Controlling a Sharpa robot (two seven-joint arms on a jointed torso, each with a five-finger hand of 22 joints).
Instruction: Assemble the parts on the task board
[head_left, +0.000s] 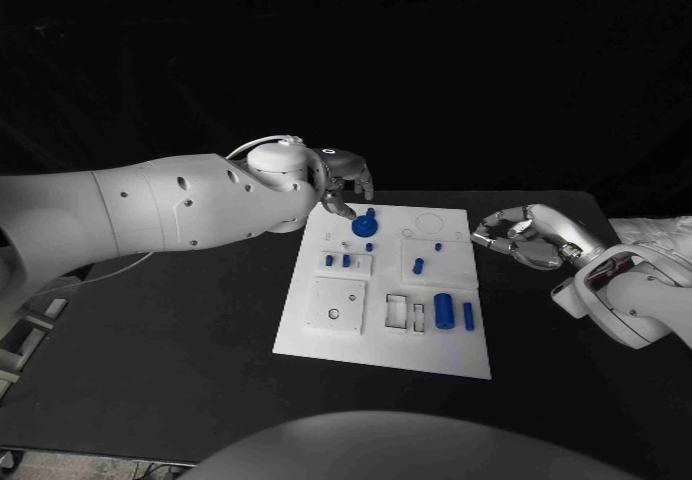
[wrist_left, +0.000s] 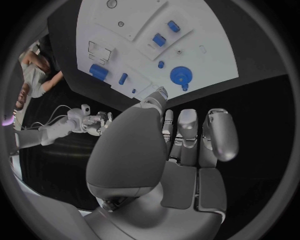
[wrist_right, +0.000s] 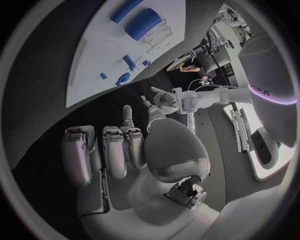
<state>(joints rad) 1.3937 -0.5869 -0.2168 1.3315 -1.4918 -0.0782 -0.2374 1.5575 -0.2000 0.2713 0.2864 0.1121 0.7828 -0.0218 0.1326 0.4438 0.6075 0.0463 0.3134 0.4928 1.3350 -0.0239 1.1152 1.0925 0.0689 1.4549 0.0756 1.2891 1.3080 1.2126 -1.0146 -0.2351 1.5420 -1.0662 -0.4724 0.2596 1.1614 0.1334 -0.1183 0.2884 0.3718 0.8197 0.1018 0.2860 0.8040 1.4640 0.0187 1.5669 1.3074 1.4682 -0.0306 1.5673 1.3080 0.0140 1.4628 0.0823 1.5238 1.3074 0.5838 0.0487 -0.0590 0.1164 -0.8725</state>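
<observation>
The white task board (head_left: 387, 330) lies in the middle of the black table. A round blue part with a stub (head_left: 364, 226) stands near its far left corner, seen also as the round blue part (wrist_left: 181, 76). Small blue pegs (head_left: 338, 261) sit in a plate beside it, and a thick blue cylinder (head_left: 444, 310) and a slim one (head_left: 469, 316) lie toward the near right. My left hand (head_left: 343, 185) hovers over the far left corner, fingers apart, holding nothing; one fingertip (wrist_left: 159, 95) reaches toward the round blue part. My right hand (head_left: 519, 235) hangs off the board's right side, empty.
A square plate with a hole (head_left: 338, 305) and slotted recesses (head_left: 405, 312) occupy the board's near half. Bare black table (head_left: 173, 330) surrounds the board on every side. My left forearm (head_left: 159, 210) spans the table's far left.
</observation>
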